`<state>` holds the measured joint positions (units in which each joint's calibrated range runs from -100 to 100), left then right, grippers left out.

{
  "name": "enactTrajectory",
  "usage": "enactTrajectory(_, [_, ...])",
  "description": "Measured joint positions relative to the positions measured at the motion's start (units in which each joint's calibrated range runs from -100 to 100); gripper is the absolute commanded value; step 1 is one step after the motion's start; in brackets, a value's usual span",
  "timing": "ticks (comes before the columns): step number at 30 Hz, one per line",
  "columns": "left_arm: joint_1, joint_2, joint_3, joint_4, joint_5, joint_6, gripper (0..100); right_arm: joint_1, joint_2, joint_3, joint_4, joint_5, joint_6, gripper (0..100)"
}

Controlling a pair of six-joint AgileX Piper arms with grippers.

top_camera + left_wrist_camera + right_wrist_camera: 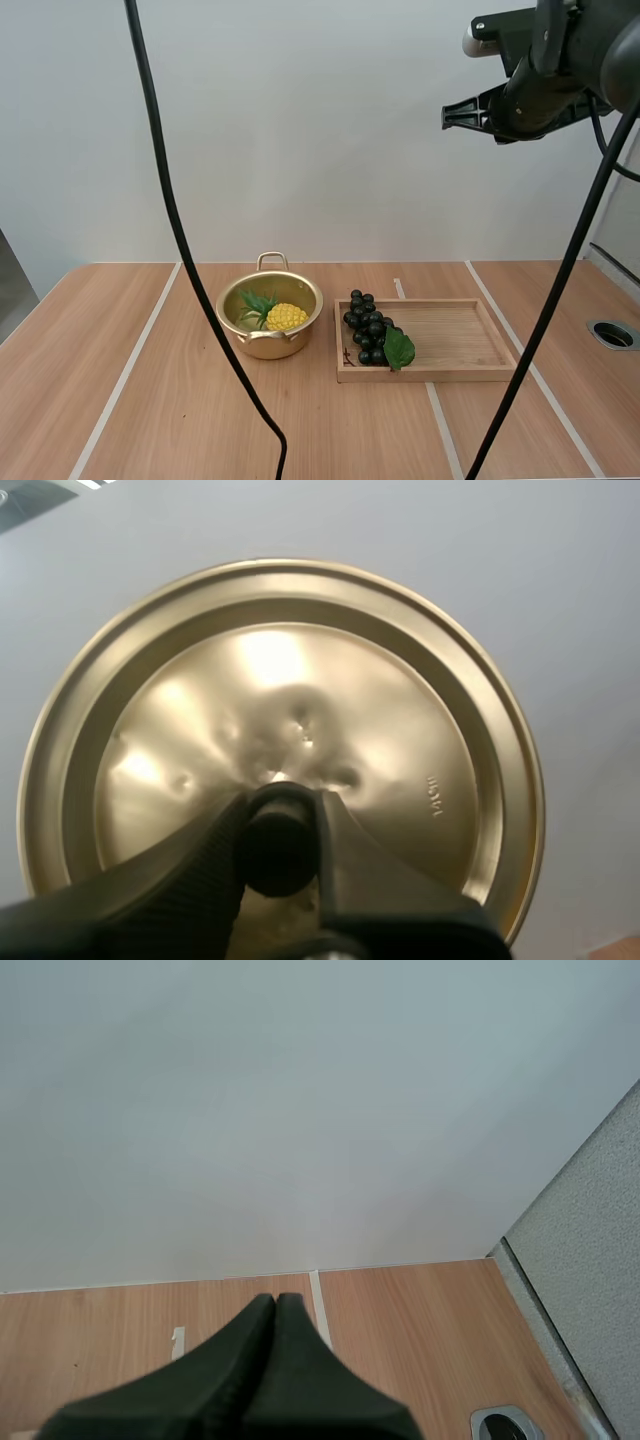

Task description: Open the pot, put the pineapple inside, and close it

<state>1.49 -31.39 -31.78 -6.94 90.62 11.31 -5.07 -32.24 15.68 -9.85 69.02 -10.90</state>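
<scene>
Two steps look done: the pineapple [285,317] sits inside the open pot [262,343] on the counter [150,400]. The left pincer [280,825] clamps the lid [400,740] by its knob [278,852], and the right pincer [275,1305] is pressed closed, empty. Next, lower the lid squarely onto the pot.

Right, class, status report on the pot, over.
Left end effector shut on round gold metal lid. Right end effector shut, empty. Yellow pineapple inside open gold pot. Nothing blocking.

We're looking at a plain pale grey wall [300,130] behind a light wooden table [100,400], thin white strips [125,372] running across its top, a round metal-rimmed hole [613,334] near its edge, beside a speckled grey partition panel [590,1280].
</scene>
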Motion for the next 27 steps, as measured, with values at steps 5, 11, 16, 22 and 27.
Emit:
enactTrajectory(5, [0.00, 5.0, 0.4, -4.9, 9.0, 1.0, 0, 0.0, 0.0, 4.0, 0.0, -0.7, 0.0, 0])
enactTrajectory(11, [0.00, 6.6, 7.4, -8.4, 9.4, 3.4, 0, 0.0, 0.0, 9.7, 0.0, -5.6, 0.0, 0])
enactTrajectory(16, [0.00, 6.8, 19.7, -10.7, 5.5, 4.4, 0, 0.0, 0.0, 14.6, 0.0, -10.9, 0.0, 0])
enactTrajectory(22, [0.00, 7.2, 36.2, -13.0, -4.2, 7.8, 0, 0.0, 0.0, 18.1, 0.0, -16.7, 0.0, 0])
enactTrajectory(27, [0.00, 10.2, 46.1, -13.4, -11.9, 9.5, 0, 0.0, 0.0, 20.8, 0.0, -20.6, 0.0, 0])
